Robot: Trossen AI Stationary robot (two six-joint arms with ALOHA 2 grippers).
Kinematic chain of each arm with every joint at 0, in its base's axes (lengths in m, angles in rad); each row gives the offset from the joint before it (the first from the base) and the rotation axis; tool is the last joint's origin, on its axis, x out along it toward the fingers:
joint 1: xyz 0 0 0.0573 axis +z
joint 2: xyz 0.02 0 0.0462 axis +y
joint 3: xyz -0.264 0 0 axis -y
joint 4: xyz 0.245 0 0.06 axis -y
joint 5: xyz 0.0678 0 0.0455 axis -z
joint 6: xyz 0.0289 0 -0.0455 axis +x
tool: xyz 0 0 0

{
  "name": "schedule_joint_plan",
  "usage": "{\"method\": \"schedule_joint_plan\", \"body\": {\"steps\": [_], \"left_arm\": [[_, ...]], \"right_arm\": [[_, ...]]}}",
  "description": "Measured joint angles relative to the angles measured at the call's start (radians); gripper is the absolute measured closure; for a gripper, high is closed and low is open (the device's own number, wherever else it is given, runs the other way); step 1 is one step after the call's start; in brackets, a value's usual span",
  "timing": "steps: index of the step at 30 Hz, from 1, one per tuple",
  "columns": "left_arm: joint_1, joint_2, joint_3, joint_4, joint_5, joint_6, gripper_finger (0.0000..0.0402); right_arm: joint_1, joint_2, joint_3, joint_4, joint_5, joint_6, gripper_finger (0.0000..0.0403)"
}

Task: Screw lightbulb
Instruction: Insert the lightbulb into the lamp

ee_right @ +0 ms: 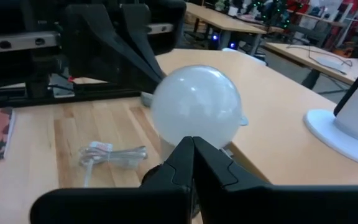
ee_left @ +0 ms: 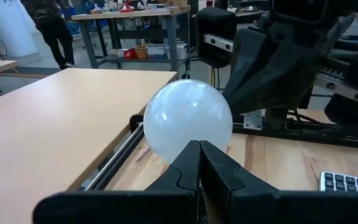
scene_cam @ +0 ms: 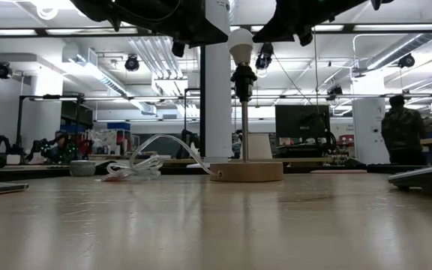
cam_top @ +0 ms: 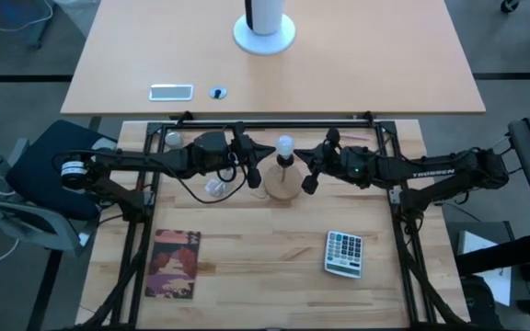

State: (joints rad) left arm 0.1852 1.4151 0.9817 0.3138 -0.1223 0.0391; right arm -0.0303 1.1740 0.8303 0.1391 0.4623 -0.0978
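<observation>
The lightbulb (cam_top: 285, 144) sits on a round wooden base (cam_top: 282, 184) mid-frame. The left gripper (cam_top: 249, 165) and right gripper (cam_top: 313, 167) flank it. A calculator (cam_top: 344, 253) lies lower right.

lightbulb (cam_top: 285, 143) | frosted white, round, glossy | upright, globe up, seated atop a thin dark stem on a round wooden base | high view: just above frame centre | low view: top centre

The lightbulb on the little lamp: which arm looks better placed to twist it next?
Hard to call; slightly the left. The lightbulb sits in the lamp between the left gripper and right gripper, both shut, neither holding it.
</observation>
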Motion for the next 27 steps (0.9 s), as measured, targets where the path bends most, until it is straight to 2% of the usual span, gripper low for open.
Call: {"method": "schedule_joint_plan", "body": {"steps": [7,15,21,27], "left_arm": [[0.0,0.0,0.0,-0.012,-0.003,0.008,0.0401],[-0.002,-0.005,0.0,-0.027,-0.002,0.004,0.0401],[0.0,0.005,0.0,-0.025,-0.002,0.004,0.0401],[0.002,0.006,0.0,-0.022,-0.003,0.005,0.0401]], "right_arm": [[0.019,-0.006,0.0,-0.014,0.006,0.008,0.0403],[0.0,-0.04,0.0,-0.075,0.091,-0.004,0.0403],[-0.067,-0.021,0.0,-0.051,0.007,-0.016,0.0403],[-0.073,-0.013,0.0,0.0,-0.051,-0.053,0.0403]]}}
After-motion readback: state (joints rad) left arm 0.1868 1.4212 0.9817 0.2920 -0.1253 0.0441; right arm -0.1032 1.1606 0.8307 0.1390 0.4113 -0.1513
